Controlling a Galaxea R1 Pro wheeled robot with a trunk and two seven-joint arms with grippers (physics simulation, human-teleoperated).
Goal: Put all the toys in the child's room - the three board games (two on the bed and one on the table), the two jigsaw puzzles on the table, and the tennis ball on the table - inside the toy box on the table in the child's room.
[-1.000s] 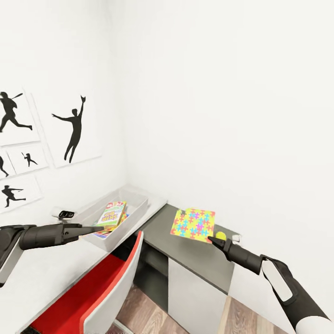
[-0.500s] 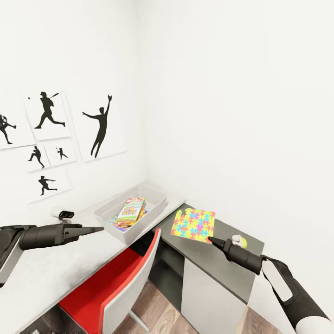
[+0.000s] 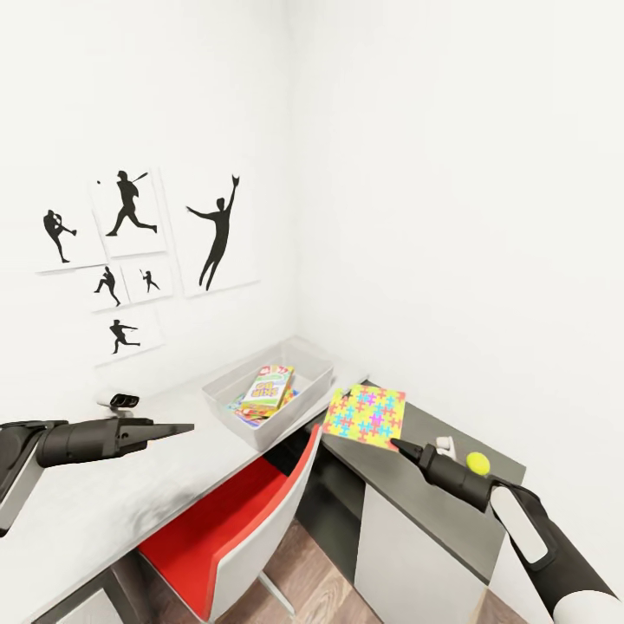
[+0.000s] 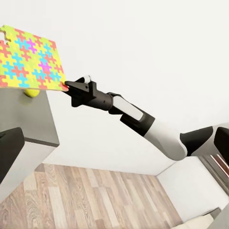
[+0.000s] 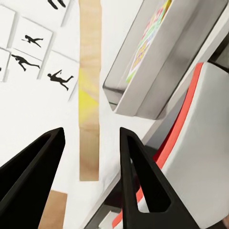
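Observation:
My right gripper (image 3: pixel 395 445) is shut on a corner of a jigsaw puzzle (image 3: pixel 366 416), a thin square of yellow, pink, blue and green mosaic held above the dark grey section (image 3: pixel 433 511) of the table. The left wrist view shows the same grip (image 4: pixel 69 87) on the puzzle (image 4: pixel 28 59). The tennis ball (image 3: pixel 477 462) lies on the dark section beside the right arm. The translucent grey toy box (image 3: pixel 299 406) stands on the pale desk top (image 3: pixel 130 485) in the corner, with colourful board games (image 3: pixel 269 386) inside. My left gripper (image 3: pixel 186 427) hovers open over the desk, left of the box.
A red-and-white swivel chair (image 3: pixel 234 529) is pushed under the desk in front of the toy box. Black baseball silhouette pictures (image 3: pixel 139 251) hang on the left wall. A small black-and-white camera (image 3: pixel 117 400) sits on my left arm, and a small white one sits on my right arm.
The whole view has swung to the left, so the desk, box and pictures sit further right in the picture. Both arms keep their pose and the puzzle stays in the right gripper.

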